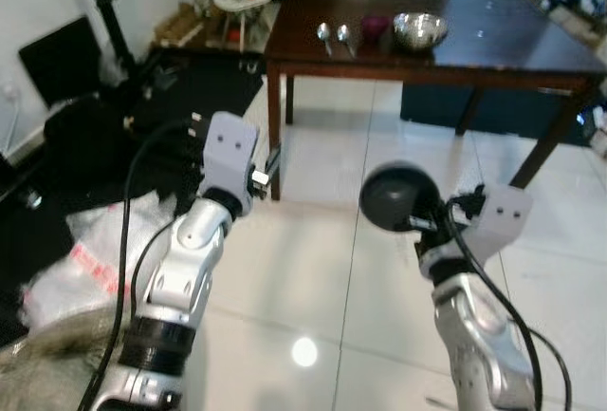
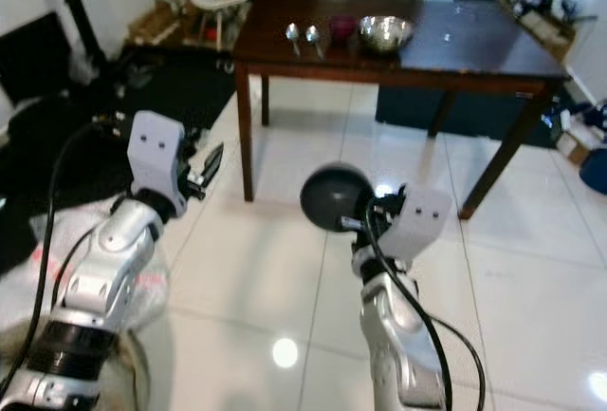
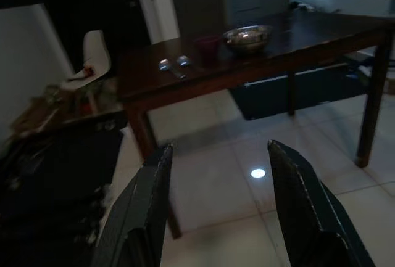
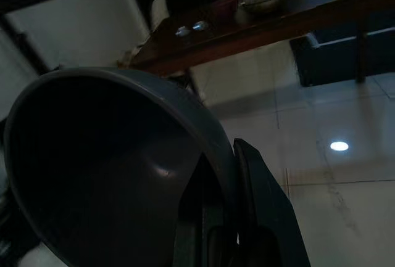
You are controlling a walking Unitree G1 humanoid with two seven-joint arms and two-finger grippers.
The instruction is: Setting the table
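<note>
Dark bowl (image 1: 396,196) being carried, rim pinched by right end effector (image 1: 429,222); left end effector (image 3: 216,205) being held wide; level placement beside the steel bowl (image 1: 419,29) on the tabletop (image 1: 503,46) being advised.

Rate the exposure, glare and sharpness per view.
Left and right eye views: well lit, slightly soft, ceiling-light glare on the floor tiles. Left wrist view: dim, table legible. Right wrist view: dark, the close gray bowl nearly black inside.

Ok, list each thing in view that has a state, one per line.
right gripper: shut on the dark bowl's rim
dark bowl: held above the floor, empty
left gripper: fingers open, holding nothing
steel bowl: upright on the table
two spoons: lying side by side on the table
</note>
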